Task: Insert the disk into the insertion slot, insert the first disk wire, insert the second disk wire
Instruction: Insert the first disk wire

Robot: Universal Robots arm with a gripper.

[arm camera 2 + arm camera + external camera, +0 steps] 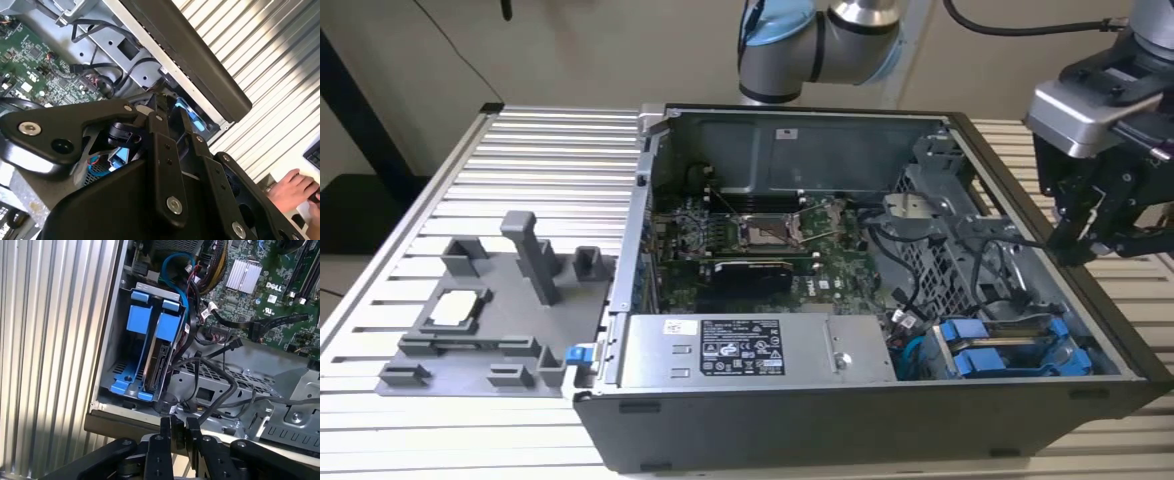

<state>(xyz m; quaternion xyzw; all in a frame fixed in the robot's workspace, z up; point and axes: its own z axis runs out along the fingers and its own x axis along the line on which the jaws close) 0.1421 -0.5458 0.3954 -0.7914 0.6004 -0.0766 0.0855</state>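
Gripper [178,422]: jaws look partly open, nothing pinched that I can make out | disk [159,357] seated in insertion slot [150,288] just beyond tips, black wires [220,385] between | I judge it stiff, dense, shock-sensitive; grip blue frame [167,325] edges.

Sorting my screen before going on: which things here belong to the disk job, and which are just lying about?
Job: gripper, blue-framed disk, drive bay, black cables beside it.
Lying about: grey holder block, circuit board, power supply, a person's hand.
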